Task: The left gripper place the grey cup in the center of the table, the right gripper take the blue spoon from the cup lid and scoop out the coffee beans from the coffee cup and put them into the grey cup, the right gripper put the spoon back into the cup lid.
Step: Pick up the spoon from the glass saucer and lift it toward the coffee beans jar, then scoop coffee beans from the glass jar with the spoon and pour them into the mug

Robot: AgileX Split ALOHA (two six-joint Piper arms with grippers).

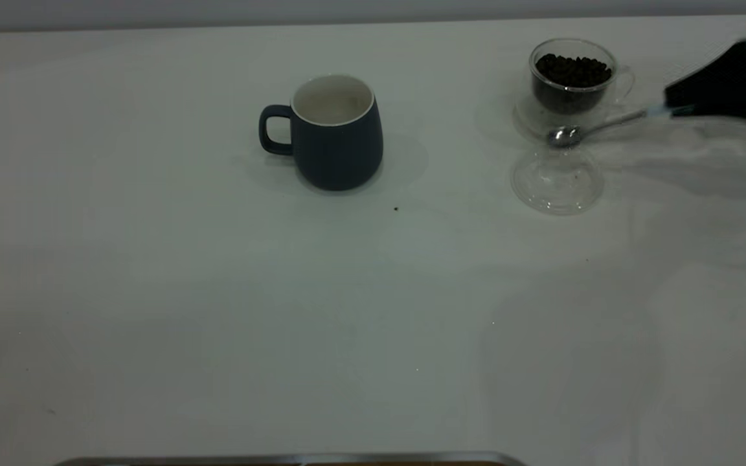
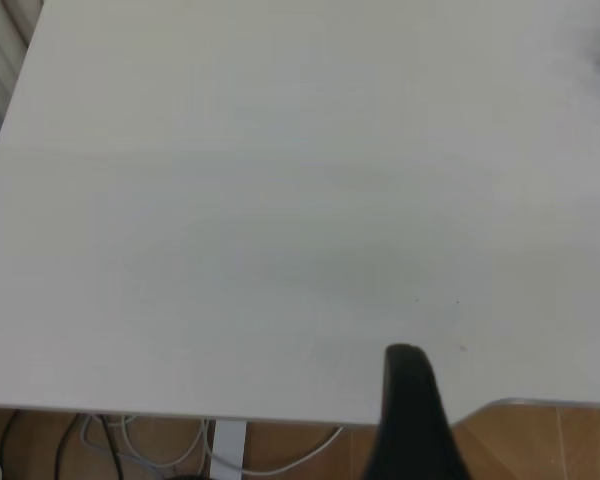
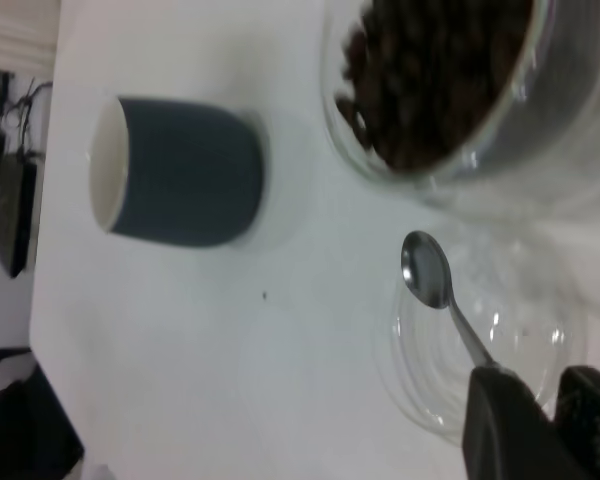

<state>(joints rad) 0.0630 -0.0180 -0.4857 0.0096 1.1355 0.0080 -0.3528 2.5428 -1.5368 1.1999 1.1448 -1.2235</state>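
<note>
The grey cup [image 1: 337,139] stands upright and empty near the middle of the table [image 1: 217,291], handle to the left; it also shows in the right wrist view [image 3: 180,170]. My right gripper [image 1: 677,103] at the far right is shut on the blue spoon [image 1: 567,134] by its pale handle. The spoon's empty steel bowl [image 3: 427,268] hangs just above the clear cup lid [image 1: 557,184], in front of the coffee cup [image 1: 572,77]. The coffee cup holds a heap of coffee beans [image 1: 572,70]. My left gripper [image 2: 405,385] hovers at the table's edge, out of the exterior view.
A tiny dark speck [image 1: 395,208] lies in front of the grey cup. A metal-edged brown surface [image 2: 540,440] and cables [image 2: 130,440] show beyond the table's edge in the left wrist view.
</note>
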